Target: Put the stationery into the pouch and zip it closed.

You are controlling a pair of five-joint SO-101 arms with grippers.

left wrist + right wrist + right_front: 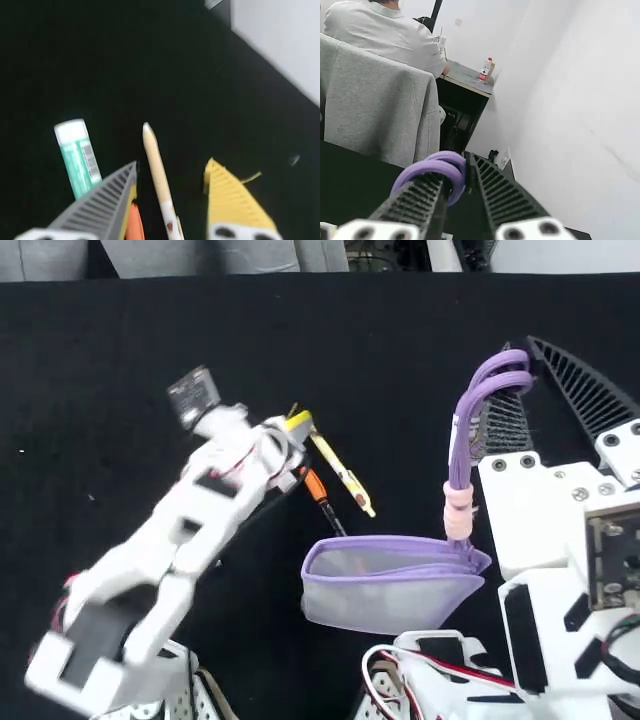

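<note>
My right claw [467, 167] pinches the strap [422, 172] of the lilac pouch [385, 590], its mouth gaping at lower centre. My left claw [172, 164] stands wide astride a cream, white-tipped pen [157, 175].

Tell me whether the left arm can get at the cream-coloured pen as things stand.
Probably yes: the cream-coloured pen lies between the left end effector's open jaws, with nothing over it.

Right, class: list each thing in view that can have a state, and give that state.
Pouch: unzipped, mouth open.
Strap: pulled upright, clamped.
Right pincer: shut on the strap.
Pen: outside the pouch, between the jaws of the other arm.
Left pincer: open, astride the pen.
Glue stick: lying flat, outside the pouch.
</note>
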